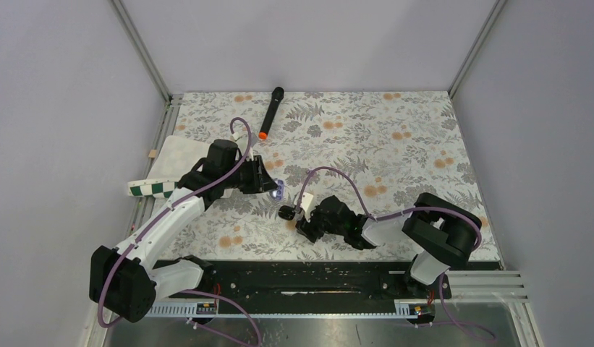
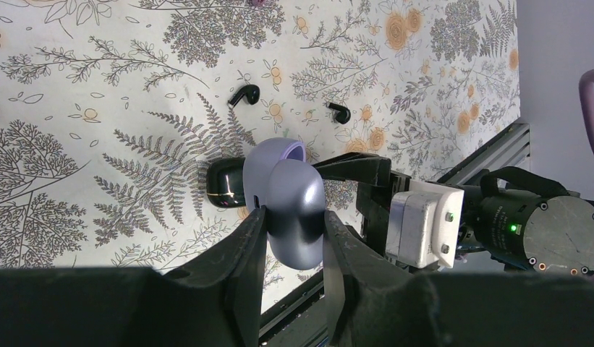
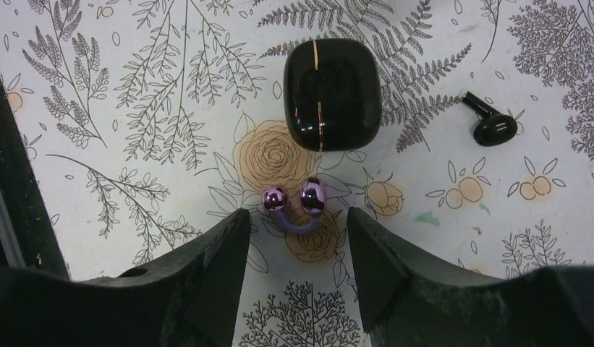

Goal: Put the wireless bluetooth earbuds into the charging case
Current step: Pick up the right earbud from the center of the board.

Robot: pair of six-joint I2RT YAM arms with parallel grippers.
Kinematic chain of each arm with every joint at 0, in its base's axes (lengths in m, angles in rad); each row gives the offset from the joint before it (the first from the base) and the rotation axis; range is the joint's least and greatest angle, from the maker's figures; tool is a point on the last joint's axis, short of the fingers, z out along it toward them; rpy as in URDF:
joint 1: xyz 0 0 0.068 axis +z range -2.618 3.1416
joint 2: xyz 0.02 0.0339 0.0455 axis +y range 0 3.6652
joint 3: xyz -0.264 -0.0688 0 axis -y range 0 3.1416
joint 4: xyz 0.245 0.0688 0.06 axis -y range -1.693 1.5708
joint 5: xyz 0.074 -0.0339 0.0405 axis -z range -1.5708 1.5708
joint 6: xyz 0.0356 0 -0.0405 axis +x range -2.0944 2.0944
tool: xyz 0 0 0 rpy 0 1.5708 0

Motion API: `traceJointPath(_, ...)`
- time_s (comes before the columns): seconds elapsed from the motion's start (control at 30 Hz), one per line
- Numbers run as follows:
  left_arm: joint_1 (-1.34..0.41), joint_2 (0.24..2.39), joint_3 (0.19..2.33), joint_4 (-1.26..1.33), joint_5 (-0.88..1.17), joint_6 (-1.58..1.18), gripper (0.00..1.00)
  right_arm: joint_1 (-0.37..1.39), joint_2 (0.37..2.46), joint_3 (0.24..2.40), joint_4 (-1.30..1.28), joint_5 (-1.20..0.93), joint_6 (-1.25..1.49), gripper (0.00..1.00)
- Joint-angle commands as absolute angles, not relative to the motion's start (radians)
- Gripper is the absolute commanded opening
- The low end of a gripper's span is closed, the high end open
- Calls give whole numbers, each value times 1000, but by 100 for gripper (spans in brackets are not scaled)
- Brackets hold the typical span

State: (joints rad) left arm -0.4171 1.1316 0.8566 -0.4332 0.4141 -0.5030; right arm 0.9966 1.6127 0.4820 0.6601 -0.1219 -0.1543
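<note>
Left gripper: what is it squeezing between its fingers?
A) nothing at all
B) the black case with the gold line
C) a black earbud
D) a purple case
D: in the left wrist view, the left gripper has both fingers pressed against the sides of the rounded purple earbud case, holding it up off the table.
</note>
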Motion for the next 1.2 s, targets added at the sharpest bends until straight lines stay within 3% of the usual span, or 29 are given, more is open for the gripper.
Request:
traceJointPath(0.0,-412,1112,847,-406,408,-505,0,999,1652,482,748,-119,-174,58)
traceJointPath(0.13,-411,1115,844,-403,407,-504,0,999,1649,480,746,-130,-175,53)
traceJointPath(0.33,-411,1124,842,-395,417,-509,0,999,1650,482,750,-131,-171,35)
traceJointPath(0.43,-410,1123,843,-395,415,-508,0,999,1647,477,759,-125,-169,32)
traceJointPath(0.97,-409,1124,832,-388,419,-511,0,999,1570,476,713,-108,-172,26)
traceJointPath(1.17,-408,1119,829,-388,420,-510,0,999,1584,481,709,-107,-166,32)
